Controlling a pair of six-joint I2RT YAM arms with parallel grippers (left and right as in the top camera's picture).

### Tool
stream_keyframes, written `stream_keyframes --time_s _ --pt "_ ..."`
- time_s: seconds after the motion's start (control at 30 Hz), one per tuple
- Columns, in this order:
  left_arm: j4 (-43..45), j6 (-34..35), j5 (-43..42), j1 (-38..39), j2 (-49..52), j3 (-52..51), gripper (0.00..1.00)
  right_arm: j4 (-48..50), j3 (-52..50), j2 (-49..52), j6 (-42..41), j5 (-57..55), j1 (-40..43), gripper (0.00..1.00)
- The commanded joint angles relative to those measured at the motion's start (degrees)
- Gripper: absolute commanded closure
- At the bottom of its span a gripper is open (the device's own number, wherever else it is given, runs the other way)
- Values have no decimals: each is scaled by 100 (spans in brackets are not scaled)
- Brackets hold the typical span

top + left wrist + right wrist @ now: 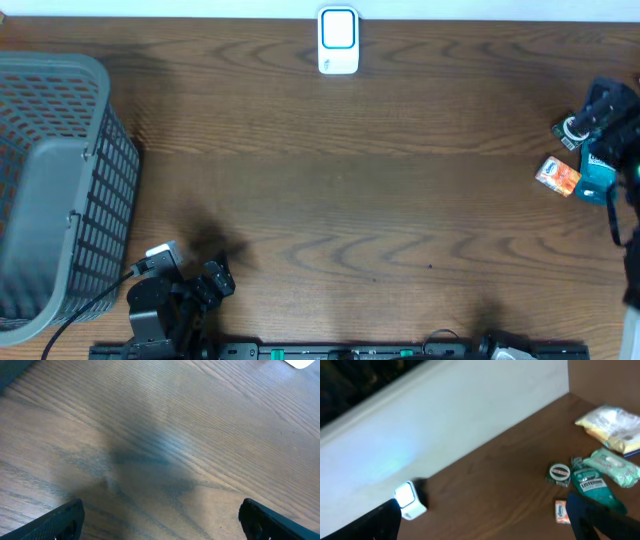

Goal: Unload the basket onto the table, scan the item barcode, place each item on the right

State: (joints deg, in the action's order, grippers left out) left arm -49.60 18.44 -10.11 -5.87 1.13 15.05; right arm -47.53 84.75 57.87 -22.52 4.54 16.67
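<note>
Because neither arm has anything between its fingers, I judge that no item has been picked for scanning yet. In the right wrist view the right gripper (482, 510) stands wide, its two dark fingers at the lower corners of the frame with nothing held between them. The goods lie in a loose cluster at the right of that view: a round tin (559, 474), a teal mouthwash bottle (592, 487), a small orange box (561, 511), a pale green wipes pack (615, 467) and, further up, a yellow bag (612, 422). I cannot tell which of them is meant. The scanner (338, 42) stands at the top centre of the overhead frame with its lit face up, well apart from the cluster at the right edge, so any item will have to be carried across to it. The right arm hangs over that cluster, which suits it for the pick. The left gripper (160, 512) is also spread wide over bare wood at the lower left, near the grey basket (110, 190). I read it as parked out of the way.
</note>
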Motion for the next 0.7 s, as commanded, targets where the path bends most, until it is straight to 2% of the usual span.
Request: stream_keyframes --time_s 0.0,0.3,0.67 --pt "-181 -13 52 22 -15 -81 2 -15 0 -446 74 74 -22 1" --pt "-181 -13 55 22 -15 -81 2 -315 -2 -968 74 76 -26 1" --pt "-181 -13 52 22 -15 -81 2 -2304 -7 -2371 76 -227 -59 1"
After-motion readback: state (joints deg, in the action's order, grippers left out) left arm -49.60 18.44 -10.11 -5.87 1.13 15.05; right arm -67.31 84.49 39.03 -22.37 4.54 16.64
